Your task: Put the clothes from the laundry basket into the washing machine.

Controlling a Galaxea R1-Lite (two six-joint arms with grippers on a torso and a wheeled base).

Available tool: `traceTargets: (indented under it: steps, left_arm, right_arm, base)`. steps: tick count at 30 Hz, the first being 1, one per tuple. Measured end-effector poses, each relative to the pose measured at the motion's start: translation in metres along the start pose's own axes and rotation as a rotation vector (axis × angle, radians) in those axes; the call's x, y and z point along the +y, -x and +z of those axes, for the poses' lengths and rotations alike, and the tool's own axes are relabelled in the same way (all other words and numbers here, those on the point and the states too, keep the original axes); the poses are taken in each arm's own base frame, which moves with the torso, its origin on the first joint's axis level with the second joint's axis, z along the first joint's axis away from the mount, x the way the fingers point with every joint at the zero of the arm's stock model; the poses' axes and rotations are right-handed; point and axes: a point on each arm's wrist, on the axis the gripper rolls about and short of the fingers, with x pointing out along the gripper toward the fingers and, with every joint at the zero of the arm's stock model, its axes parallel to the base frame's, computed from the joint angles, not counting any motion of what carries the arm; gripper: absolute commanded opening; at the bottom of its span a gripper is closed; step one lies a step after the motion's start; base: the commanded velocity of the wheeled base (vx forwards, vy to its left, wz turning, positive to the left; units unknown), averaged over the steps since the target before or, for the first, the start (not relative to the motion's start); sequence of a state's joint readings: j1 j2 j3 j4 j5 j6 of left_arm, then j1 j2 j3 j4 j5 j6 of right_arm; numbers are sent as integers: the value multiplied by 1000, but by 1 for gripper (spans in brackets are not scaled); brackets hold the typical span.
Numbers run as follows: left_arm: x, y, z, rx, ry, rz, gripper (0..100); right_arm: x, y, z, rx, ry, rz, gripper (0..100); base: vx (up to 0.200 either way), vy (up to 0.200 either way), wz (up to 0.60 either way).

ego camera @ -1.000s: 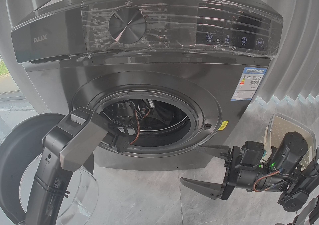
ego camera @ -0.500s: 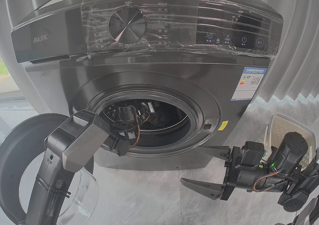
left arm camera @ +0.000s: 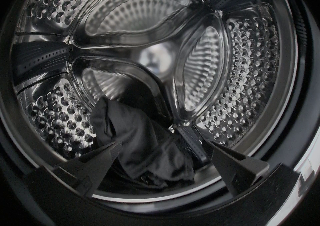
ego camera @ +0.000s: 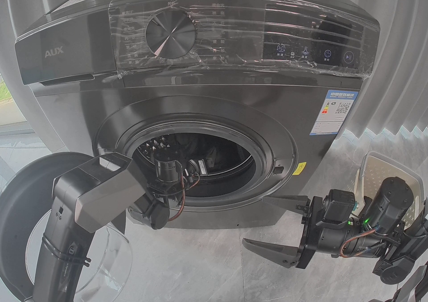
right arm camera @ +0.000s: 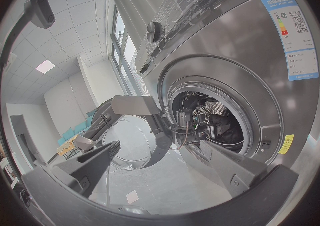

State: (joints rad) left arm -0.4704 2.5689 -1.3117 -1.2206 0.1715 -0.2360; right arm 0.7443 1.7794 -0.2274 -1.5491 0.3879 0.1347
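The washing machine point(ego camera: 214, 93) stands with its round door point(ego camera: 20, 200) swung wide open on the robot's left. The left gripper point(left arm camera: 161, 144) is at the mouth of the shiny drum point(left arm camera: 256, 70). Its two fingers are spread wide with nothing between them. A dark cloth point(left arm camera: 140, 136) lies crumpled on the bottom of the drum, just past the fingertips, and nothing holds it. So I think this is the drop-off step, and this piece looks done. The right gripper point(ego camera: 253, 220) hangs low in front of the machine, over the floor. Its fingers are wide apart too, and they hold nothing. The laundry basket point(ego camera: 374, 173) sits on the floor at the robot's right, partly behind the right arm, so I cannot tell what is in it. Next, I think the left arm needs to come straight back out of the hole without bumping the rim. Then one gripper must go to the basket for more clothes.
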Motion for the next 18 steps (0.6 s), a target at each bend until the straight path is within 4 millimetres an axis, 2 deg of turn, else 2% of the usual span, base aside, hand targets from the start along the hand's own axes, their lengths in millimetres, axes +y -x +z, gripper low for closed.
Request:
traceTargets:
  steps: [6,12,18]
  left_arm:
    - [-12,32,-10,51,-13,-32,100]
    - [-30,74,-25,126,-34,-87,100]
    - [-43,115,-26,172,-49,-143,100]
  right_arm:
    - [0,0,1,-3,2,1,100]
    - [1,0,1,-6,3,2,100]
    - [1,1,2,-7,4,1,100]
  base:
    - [0,0,0]
    - [0,0,0]
    - [0,0,0]
